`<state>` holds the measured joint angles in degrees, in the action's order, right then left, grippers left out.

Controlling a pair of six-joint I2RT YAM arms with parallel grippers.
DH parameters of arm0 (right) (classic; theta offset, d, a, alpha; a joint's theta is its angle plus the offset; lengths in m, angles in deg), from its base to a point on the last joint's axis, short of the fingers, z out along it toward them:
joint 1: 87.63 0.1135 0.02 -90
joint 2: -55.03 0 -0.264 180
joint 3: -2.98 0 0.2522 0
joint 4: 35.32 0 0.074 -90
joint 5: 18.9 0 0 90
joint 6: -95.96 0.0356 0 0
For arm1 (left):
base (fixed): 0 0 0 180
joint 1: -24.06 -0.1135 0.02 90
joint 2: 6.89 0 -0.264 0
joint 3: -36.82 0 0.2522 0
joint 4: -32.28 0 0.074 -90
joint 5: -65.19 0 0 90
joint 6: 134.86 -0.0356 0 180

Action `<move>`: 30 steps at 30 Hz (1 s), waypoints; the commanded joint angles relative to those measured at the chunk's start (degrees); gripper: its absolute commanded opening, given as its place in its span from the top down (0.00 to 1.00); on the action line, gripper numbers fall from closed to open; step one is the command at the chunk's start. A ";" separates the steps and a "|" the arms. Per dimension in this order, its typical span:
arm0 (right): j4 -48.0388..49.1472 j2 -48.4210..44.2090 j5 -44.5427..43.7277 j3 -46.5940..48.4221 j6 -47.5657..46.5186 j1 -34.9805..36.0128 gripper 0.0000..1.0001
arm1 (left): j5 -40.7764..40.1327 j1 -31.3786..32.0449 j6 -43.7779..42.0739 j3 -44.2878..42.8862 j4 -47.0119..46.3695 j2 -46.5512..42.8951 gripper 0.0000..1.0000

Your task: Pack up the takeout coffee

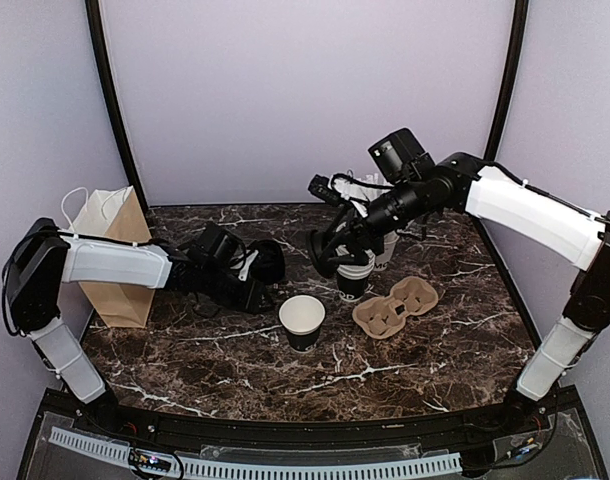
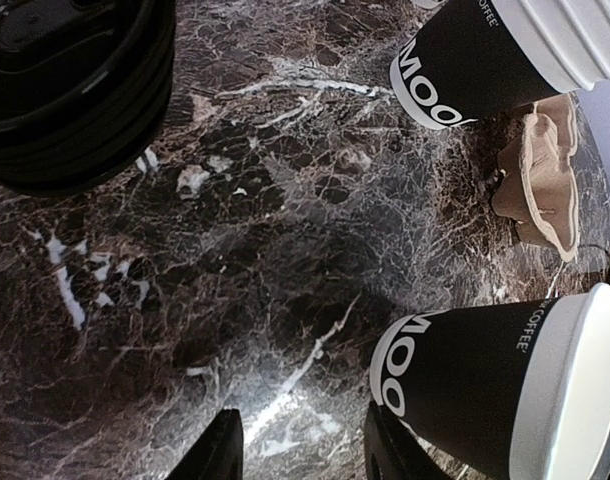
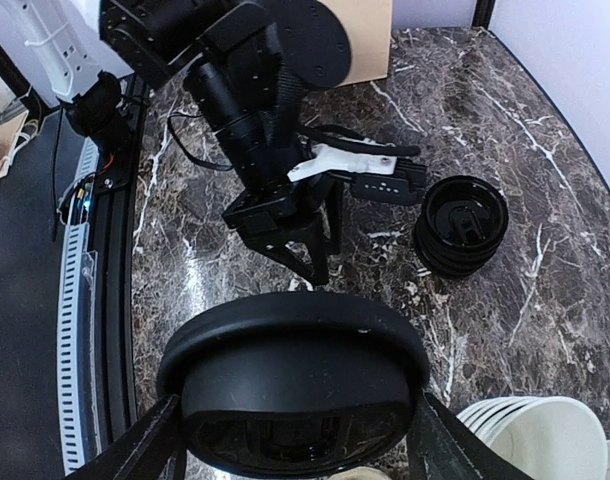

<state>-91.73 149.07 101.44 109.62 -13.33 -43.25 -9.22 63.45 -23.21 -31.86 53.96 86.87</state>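
The takeout coffee cups are in view; no cup here wears a lid. A single lidless black cup [image 1: 302,321] with a white inside stands mid-table, also in the left wrist view [image 2: 485,385]. My right gripper [image 3: 295,425] holds a black plastic lid [image 3: 295,350], its fingers on the lid's two sides, held in the air above the tall pile of cups [image 1: 354,278]. My left gripper [image 2: 305,445] hangs open low over the marble, left of the single cup, with nothing between its fingers [image 2: 220,455].
A stack of black lids [image 1: 269,260] lies by the left gripper. The brown cardboard cup carrier [image 1: 395,307] sits right of the single cup. A brown paper bag [image 1: 115,255] stands at the far left. The marble table [image 1: 205,350] ends at a black front rail.
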 commanded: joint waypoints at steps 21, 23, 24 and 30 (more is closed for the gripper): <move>-25.08 9.42 -11.09 9.71 -18.28 8.10 0.28 | 7.29 9.28 2.58 -7.28 -9.66 11.62 0.57; -26.30 10.11 -12.64 10.05 -18.94 9.06 0.28 | 6.32 9.28 2.76 -6.45 -9.52 11.11 0.58; -26.94 10.43 -13.61 10.23 -19.17 9.54 0.28 | 5.88 9.29 2.82 -6.09 -9.56 10.93 0.59; -30.58 13.26 -19.28 11.38 -20.07 11.61 0.28 | 5.01 9.26 3.62 -2.74 -9.49 9.42 0.59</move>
<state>-118.44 160.68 87.06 118.89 -31.91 -33.00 -3.32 72.70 -20.42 -36.95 44.43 98.95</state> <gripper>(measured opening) 0.720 0.412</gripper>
